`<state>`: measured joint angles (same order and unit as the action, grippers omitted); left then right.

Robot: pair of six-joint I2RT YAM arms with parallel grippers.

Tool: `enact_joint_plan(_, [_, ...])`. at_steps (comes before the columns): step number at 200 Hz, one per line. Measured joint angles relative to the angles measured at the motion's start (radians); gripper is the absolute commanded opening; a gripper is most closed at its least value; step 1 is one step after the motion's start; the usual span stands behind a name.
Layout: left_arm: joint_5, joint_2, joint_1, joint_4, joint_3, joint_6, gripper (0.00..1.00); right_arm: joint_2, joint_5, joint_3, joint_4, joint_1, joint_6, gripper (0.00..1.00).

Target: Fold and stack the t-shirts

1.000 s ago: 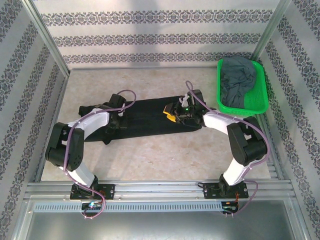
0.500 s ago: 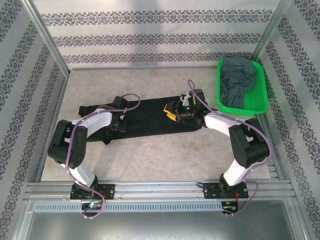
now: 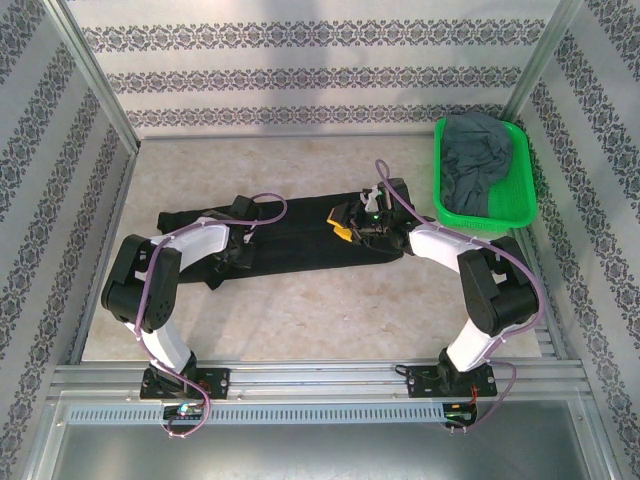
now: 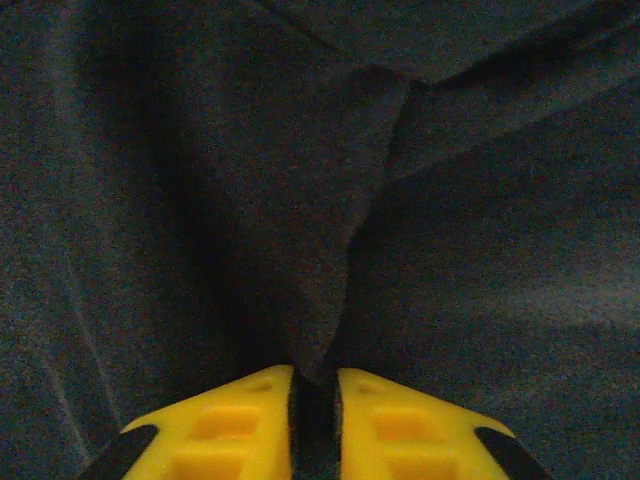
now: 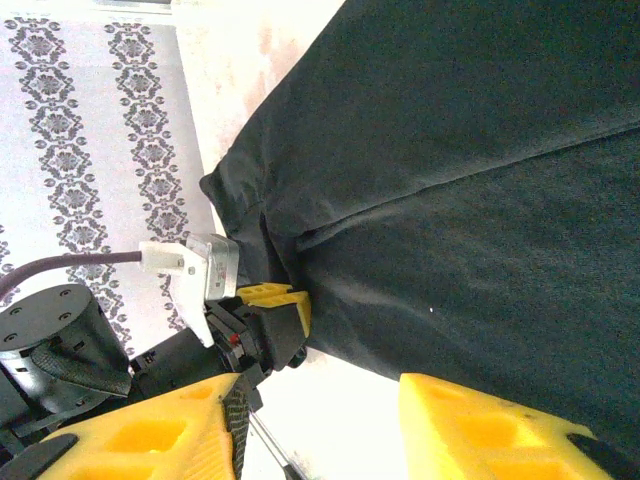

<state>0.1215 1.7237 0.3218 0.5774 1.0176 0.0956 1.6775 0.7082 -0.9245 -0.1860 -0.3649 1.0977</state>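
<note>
The black t-shirt (image 3: 300, 235) lies as a long folded strip across the middle of the table. My left gripper (image 3: 238, 252) is at its near left part, and in the left wrist view the gripper (image 4: 314, 378) is shut on a raised fold of the black cloth (image 4: 330, 290). My right gripper (image 3: 343, 226) hovers over the strip's right half, and in the right wrist view it (image 5: 320, 400) stands open above the shirt's near edge (image 5: 450, 250) with nothing in it. The grey t-shirt (image 3: 478, 165) lies bunched in the green basket (image 3: 470, 222).
The basket stands at the back right corner, next to the patterned wall and a metal post (image 3: 535, 60). Bare table (image 3: 320, 310) stretches between the shirt and the arm bases. In the right wrist view the left gripper (image 5: 275, 297) is close by.
The left gripper has closed onto a fold of the black t-shirt, and its arm has shifted slightly right. The right arm has hardly moved.
</note>
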Motion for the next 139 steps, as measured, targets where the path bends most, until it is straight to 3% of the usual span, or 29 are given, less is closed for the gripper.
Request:
enact_joint_plan(37, [0.019, -0.001, 0.008, 0.003, 0.002, -0.01, 0.0, 0.0, -0.001, 0.0, 0.002, 0.0, 0.0, 0.45])
enact_joint_plan(100, [0.016, -0.008, 0.011, 0.055, 0.049, -0.004, 0.0, 0.0, -0.004, 0.0, 0.011, 0.0, 0.0, 0.44])
enact_joint_plan(139, [-0.062, -0.037, 0.011, 0.117, 0.11, 0.044, 0.0, 0.0, -0.004, 0.0, 0.04, 0.0, -0.004, 0.44])
